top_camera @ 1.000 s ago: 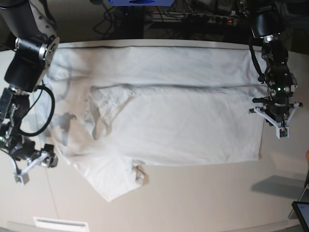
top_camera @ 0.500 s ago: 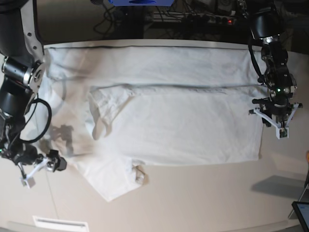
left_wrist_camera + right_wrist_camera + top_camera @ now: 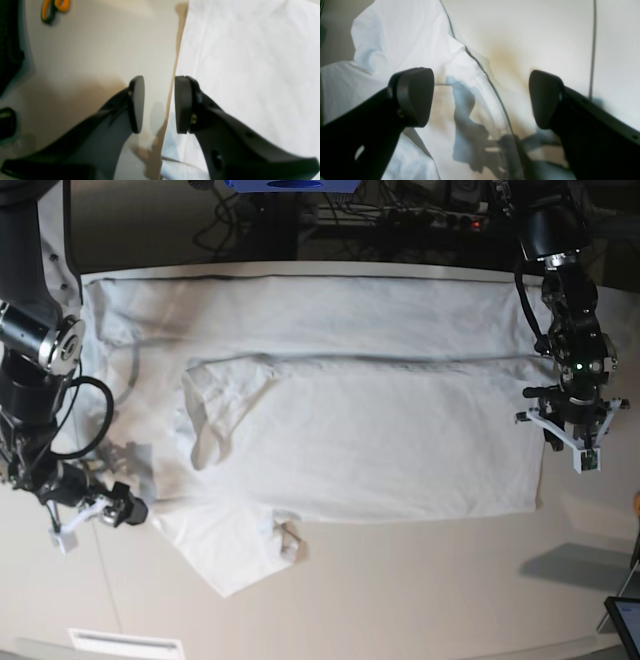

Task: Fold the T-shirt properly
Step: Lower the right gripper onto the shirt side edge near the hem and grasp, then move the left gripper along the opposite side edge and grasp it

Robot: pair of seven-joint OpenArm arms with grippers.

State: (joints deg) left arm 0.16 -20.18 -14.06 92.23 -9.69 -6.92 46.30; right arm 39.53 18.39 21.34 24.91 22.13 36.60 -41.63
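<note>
The white T-shirt [image 3: 380, 430] lies spread on the tabletop, its lower half folded up over the upper half and one sleeve [image 3: 230, 560] sticking out at the front left. My left gripper [image 3: 572, 442] hovers at the shirt's right edge. In the left wrist view this gripper [image 3: 160, 90] is open by a narrow gap, empty, right over the T-shirt [image 3: 250, 62] hem. My right gripper [image 3: 95, 515] sits low at the shirt's left front edge. There the right gripper [image 3: 480, 97] stands wide open, straddling the curved edge of the T-shirt [image 3: 402, 37] and holding nothing.
Orange-handled scissors [image 3: 53, 10] lie on the table beyond the shirt's right edge. Cables and a power strip [image 3: 440, 220] run behind the table. A dark screen [image 3: 625, 620] sits at the front right corner and a white strip [image 3: 125, 642] at the front left.
The right arm has lowered its gripper at the shirt's left front edge, with the jaws a bit wider. The left gripper has shifted slightly toward the front edge.
</note>
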